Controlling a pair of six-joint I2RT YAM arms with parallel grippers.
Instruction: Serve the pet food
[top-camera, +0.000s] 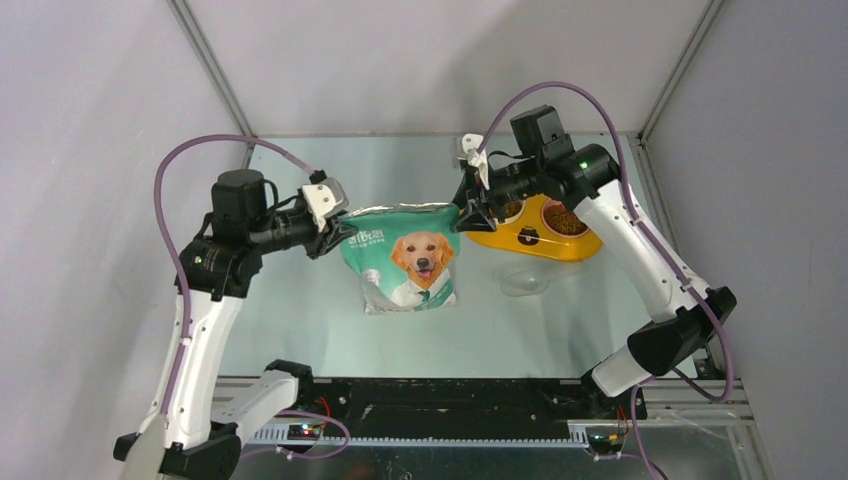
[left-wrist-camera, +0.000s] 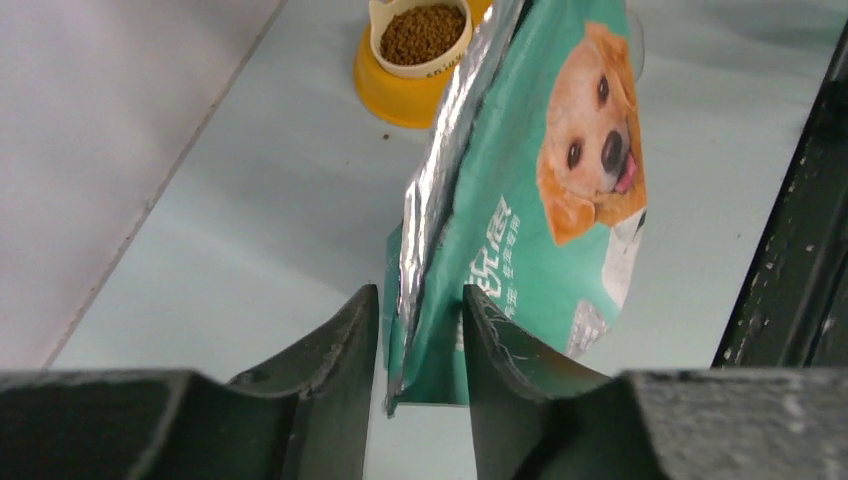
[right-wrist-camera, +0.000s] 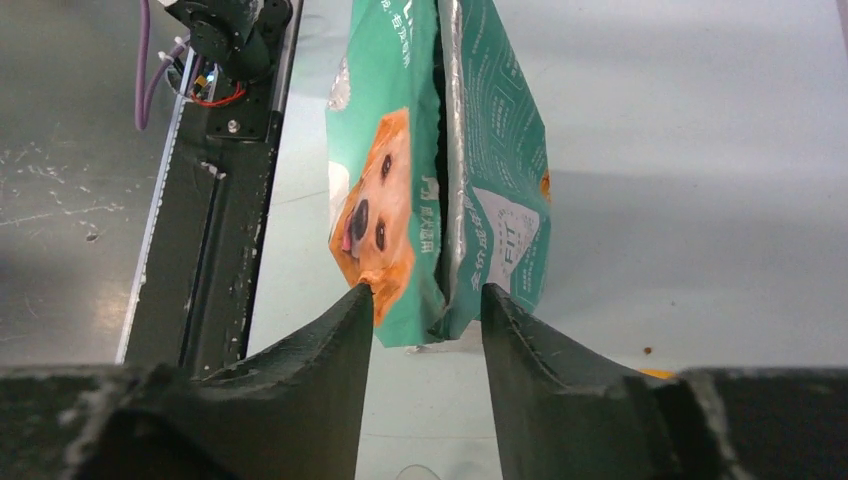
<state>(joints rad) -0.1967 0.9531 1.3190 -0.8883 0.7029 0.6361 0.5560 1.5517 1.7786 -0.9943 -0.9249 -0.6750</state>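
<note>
the left tool (top-camera: 338, 232) straddles the upper left corner of the teal-and-white bag (top-camera: 410, 262), its 2 fingers parted around both walls of the pouch. the right tool (top-camera: 468, 212) straddles the opposite upper corner the same way. the bag stands upright between the 2 tools, golden dog print facing the arm bases and silver lining showing along its parted top edge. pet food (left-wrist-camera: 420, 32) fills a white cup of the yellow feeder (top-camera: 530, 238), which sits just beyond the right tool, on the far side of the bag from the left tool. a few loose pellets lie on the tabletop (top-camera: 300, 300) beside the feeder. a clear scoop (top-camera: 525, 284) lies near the bag's lower corner, below the right tool.
</note>
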